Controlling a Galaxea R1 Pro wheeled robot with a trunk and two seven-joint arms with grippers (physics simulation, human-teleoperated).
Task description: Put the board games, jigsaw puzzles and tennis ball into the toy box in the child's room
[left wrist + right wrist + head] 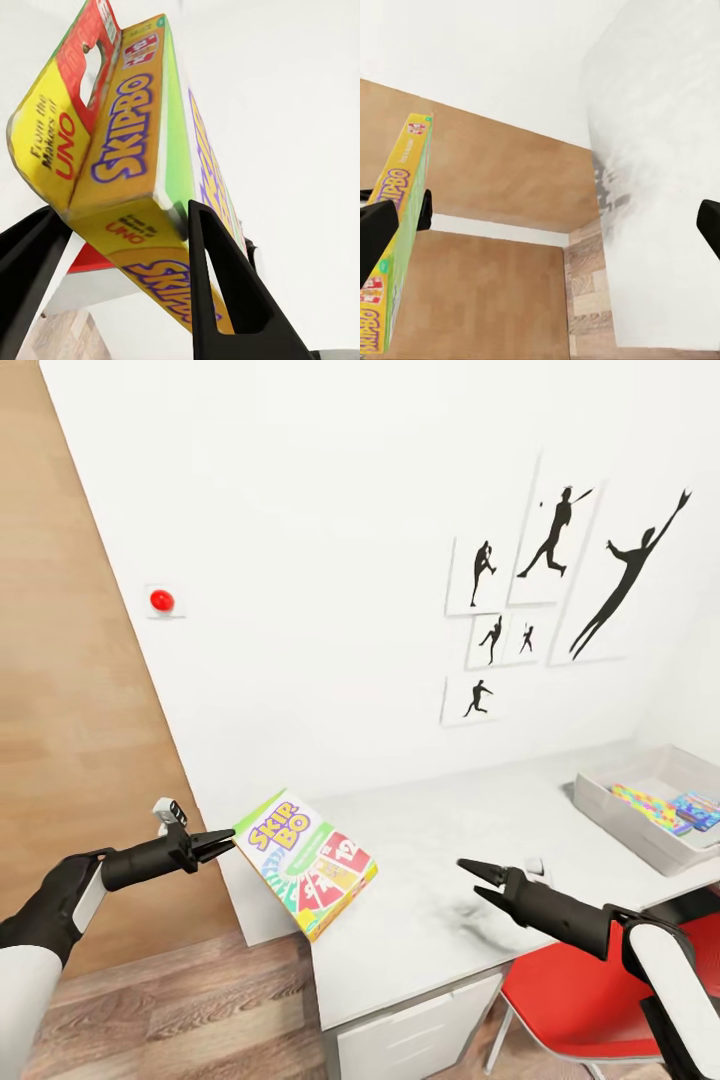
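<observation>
My left gripper (228, 840) is shut on a corner of the yellow-green Skip-Bo board game (305, 860), which hangs tilted over the left end of the pale grey table (450, 810). In the left wrist view the box (127, 157) sits between the black fingers (225, 292). My right gripper (478, 878) hovers open and empty above the table's front part; its view catches the Skip-Bo box (401, 225) edge-on. At the far right stands the grey toy box (610, 815), holding a mosaic jigsaw puzzle (650, 805) and a small blue game (697, 810). The tennis ball and the bed are out of view.
A red chair (570, 990) stands under the table's front edge below my right arm. White drawers (420, 1030) sit beneath the table. Black silhouette pictures (560, 580) and a red button (161, 600) are on the white wall. A wood panel (70, 690) rises at left.
</observation>
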